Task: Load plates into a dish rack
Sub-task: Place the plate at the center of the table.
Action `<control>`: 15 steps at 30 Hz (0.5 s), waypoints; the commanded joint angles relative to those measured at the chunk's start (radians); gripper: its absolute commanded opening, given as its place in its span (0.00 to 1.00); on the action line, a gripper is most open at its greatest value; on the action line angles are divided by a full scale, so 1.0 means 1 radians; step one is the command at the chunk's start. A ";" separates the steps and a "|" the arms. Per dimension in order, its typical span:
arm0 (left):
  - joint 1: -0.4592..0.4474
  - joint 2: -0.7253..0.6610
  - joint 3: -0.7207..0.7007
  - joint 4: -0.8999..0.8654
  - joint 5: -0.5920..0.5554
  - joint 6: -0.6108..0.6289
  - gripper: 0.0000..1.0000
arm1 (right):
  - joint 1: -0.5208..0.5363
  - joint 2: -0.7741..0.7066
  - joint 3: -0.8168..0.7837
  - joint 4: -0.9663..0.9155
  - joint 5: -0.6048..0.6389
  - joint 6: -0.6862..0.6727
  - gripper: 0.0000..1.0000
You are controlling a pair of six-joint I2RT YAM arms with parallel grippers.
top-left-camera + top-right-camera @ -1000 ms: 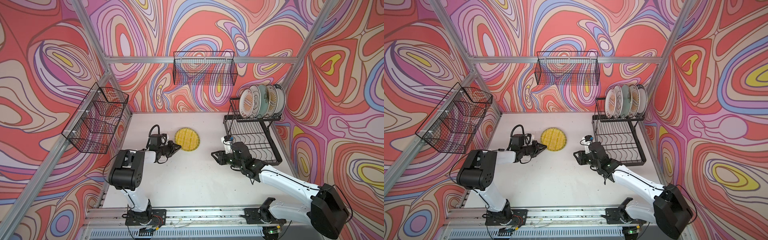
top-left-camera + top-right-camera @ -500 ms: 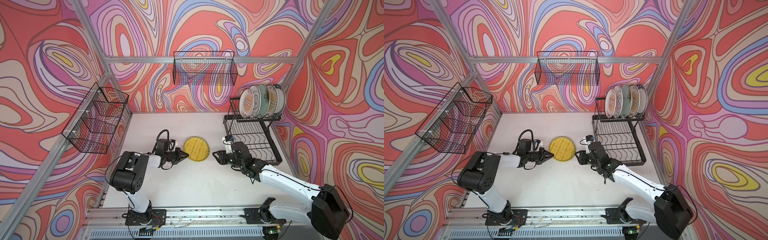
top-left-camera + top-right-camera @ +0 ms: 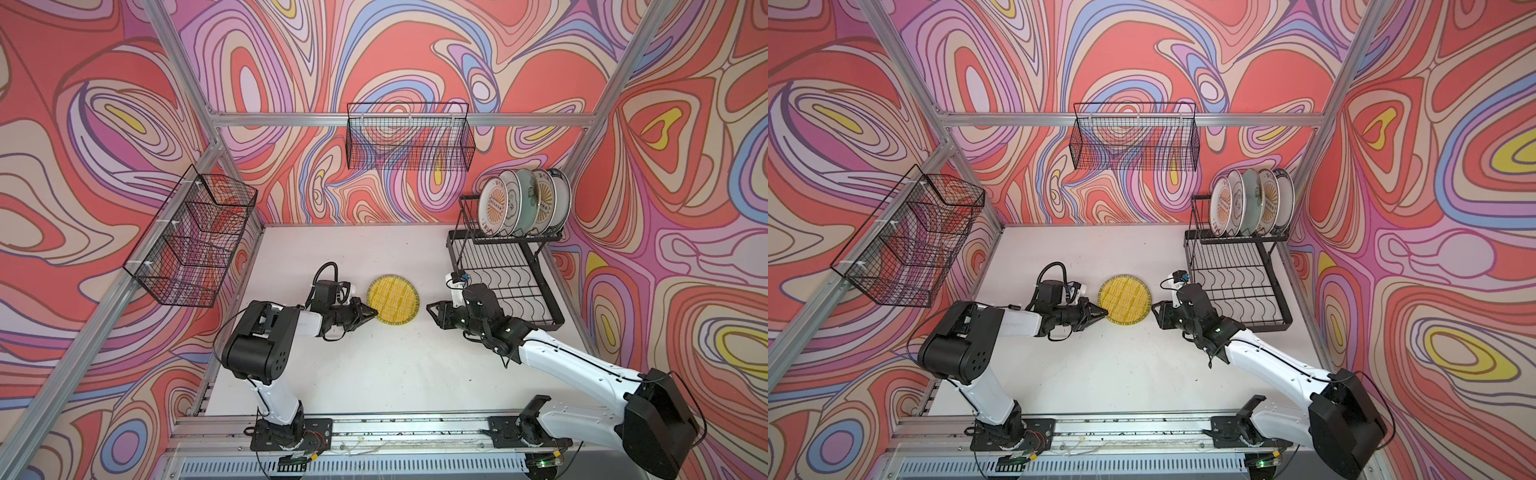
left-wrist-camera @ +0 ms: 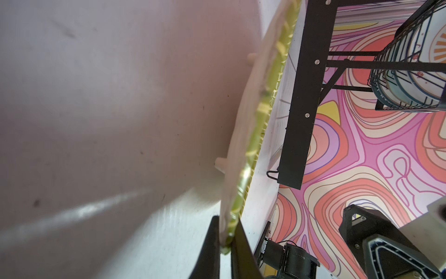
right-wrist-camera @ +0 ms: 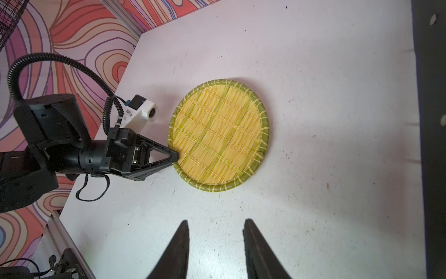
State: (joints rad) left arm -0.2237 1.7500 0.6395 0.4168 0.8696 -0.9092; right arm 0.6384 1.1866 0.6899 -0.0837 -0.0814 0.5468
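Evidently the yellow plate (image 3: 392, 300) is light and stiff, and its raised green rim offers a sure pinch, though a one-sided hold may let it droop. It sits on or barely above the desk (image 3: 374, 374), near the dish rack (image 3: 505, 282). The left gripper (image 3: 375, 311) is clamped on the rim edge farthest from the rack. The right gripper (image 3: 432, 316), half-spread and empty, points at the plate from the rack's side without touching it.
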 commanded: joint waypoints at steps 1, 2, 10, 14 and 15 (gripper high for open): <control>-0.003 0.011 0.017 0.007 0.012 0.023 0.11 | -0.002 -0.003 0.028 -0.020 0.020 -0.006 0.38; -0.003 0.010 0.019 -0.003 0.009 0.027 0.13 | -0.003 -0.003 0.028 -0.020 0.019 -0.005 0.39; -0.002 -0.002 0.037 -0.089 -0.021 0.067 0.20 | -0.009 -0.003 0.030 -0.023 0.017 -0.005 0.39; -0.002 -0.014 0.043 -0.118 -0.037 0.080 0.25 | -0.011 -0.003 0.031 -0.025 0.015 -0.009 0.39; -0.002 -0.018 0.045 -0.132 -0.044 0.085 0.27 | -0.011 -0.001 0.031 -0.024 0.014 -0.010 0.39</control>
State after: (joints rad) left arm -0.2237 1.7500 0.6601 0.3313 0.8474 -0.8597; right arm 0.6334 1.1866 0.6910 -0.0872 -0.0746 0.5468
